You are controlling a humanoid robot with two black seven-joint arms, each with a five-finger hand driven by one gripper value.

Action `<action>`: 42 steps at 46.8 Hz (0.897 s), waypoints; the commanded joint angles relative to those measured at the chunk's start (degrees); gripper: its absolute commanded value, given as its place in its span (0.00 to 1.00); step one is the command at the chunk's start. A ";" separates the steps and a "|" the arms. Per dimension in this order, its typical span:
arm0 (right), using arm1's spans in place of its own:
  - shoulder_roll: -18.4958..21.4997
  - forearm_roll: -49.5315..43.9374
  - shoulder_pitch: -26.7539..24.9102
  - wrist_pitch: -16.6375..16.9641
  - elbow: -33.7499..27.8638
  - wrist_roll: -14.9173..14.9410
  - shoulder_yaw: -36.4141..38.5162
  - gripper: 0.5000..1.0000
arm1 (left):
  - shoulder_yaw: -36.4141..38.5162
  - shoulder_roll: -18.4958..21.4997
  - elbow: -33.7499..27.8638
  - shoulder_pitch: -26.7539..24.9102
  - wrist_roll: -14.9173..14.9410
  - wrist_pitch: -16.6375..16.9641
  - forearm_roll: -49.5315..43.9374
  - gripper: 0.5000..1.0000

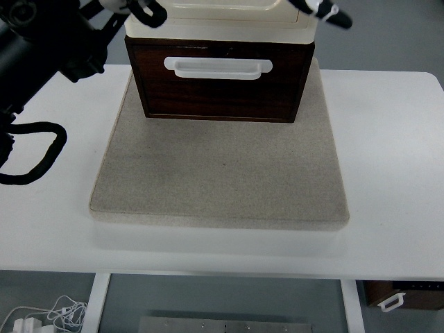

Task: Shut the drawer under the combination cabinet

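One left robot hand (326, 12) at 1 o'clock, mostly cut off, grip cannot be told | one dark drawer (220, 82) with one white handle (218, 67) at 12 o'clock under one cream cabinet (236, 17) | one grey mat (220, 177) | one white desk (388, 173)

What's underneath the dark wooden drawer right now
The drawer sits on a beige mat, which lies on the white table. The mat's part directly beneath the drawer is covered, so anything there can't be seen.

- A white table (388, 173) stood on a grey floor (388, 35).
- White cables (41, 316) lay below (near the table leg (97, 305)).
- Light was even.
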 commanded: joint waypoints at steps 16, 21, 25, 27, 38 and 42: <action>0.00 0.00 0.00 0.01 0.00 -0.01 -0.07 0.90 | -17.93 6.17 5.53 -0.42 -5.05 2.36 -11.01 0.99; 0.00 0.00 0.00 0.01 0.00 -0.01 0.02 0.90 | -18.20 8.99 7.10 -0.42 -7.07 8.16 -16.81 1.00; 0.00 0.00 0.00 0.01 0.00 -0.01 0.02 0.90 | -18.28 11.01 9.30 -0.42 -7.95 12.55 -20.68 1.00; 0.00 0.00 0.00 0.01 0.00 -0.01 -0.07 0.90 | -18.28 11.80 10.62 -0.51 -8.22 14.49 -22.00 0.99; 0.00 0.00 0.00 0.09 0.09 -0.01 0.02 0.90 | -17.49 16.02 20.55 -0.60 -8.22 19.50 -23.41 1.00; 0.00 0.00 0.00 0.53 0.09 -0.01 0.02 0.90 | -17.49 17.60 25.11 -0.16 -8.22 19.86 -23.67 1.00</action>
